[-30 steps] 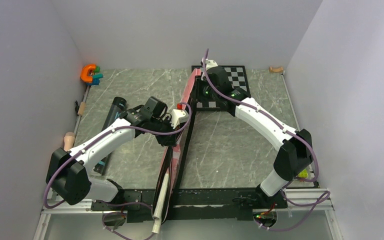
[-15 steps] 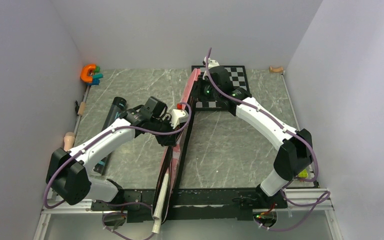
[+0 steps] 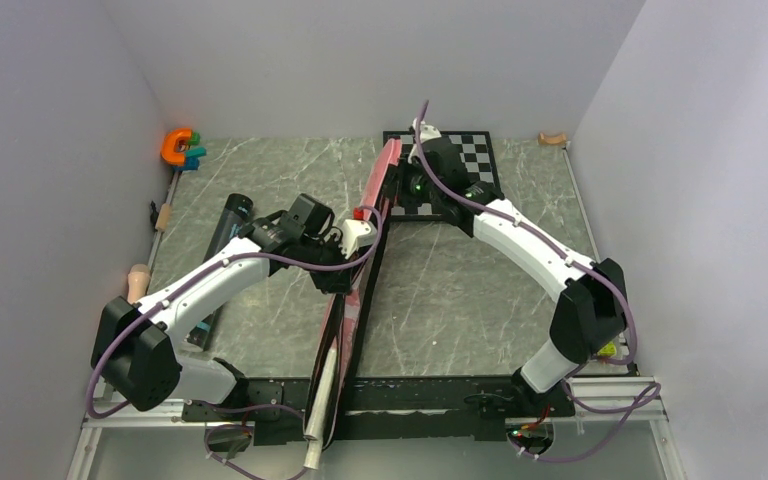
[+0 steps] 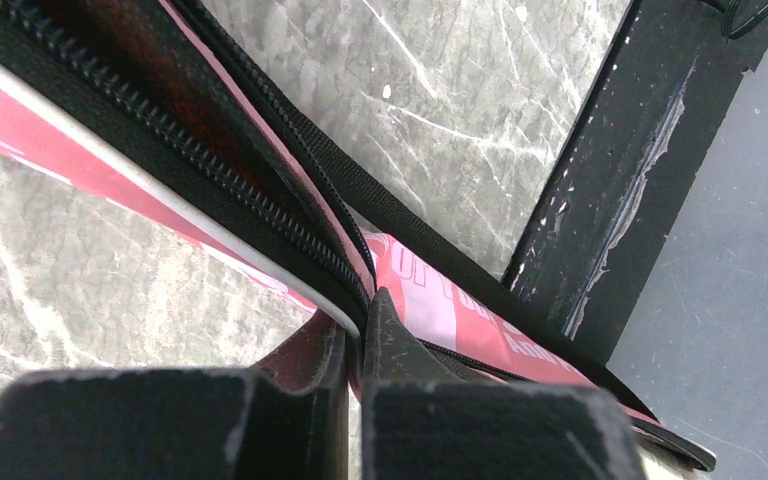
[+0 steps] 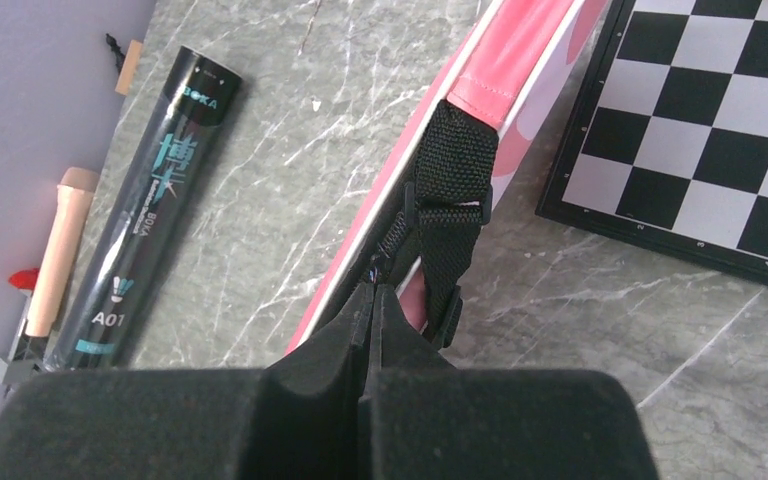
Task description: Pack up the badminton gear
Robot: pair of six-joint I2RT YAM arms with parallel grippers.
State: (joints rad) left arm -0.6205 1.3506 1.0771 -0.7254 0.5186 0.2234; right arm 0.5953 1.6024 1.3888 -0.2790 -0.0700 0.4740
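Observation:
The long pink bag (image 3: 385, 170) lies from the far middle of the table to the near edge, its zipper (image 4: 160, 130) open along most of its length. A white racket handle (image 3: 322, 395) sticks out of its near end. My left gripper (image 3: 343, 283) is shut on the bag's edge at mid-length, which also shows in the left wrist view (image 4: 360, 315). My right gripper (image 5: 372, 292) is shut at the zipper's far end, on the pull, beside the black strap (image 5: 450, 190). The black tube (image 5: 145, 230) lies to the left. No shuttlecocks are in view.
The chessboard (image 3: 475, 150) lies right of the bag's far end, under my right wrist. The orange C-shaped toy (image 3: 175, 148) sits at the far left corner. A wooden peg (image 5: 60, 250) lies by the left wall beside the tube. A black rail (image 4: 600, 200) borders the near edge.
My right gripper has closed at the far end of the zipper. My left gripper holds the bag's edge in the same place.

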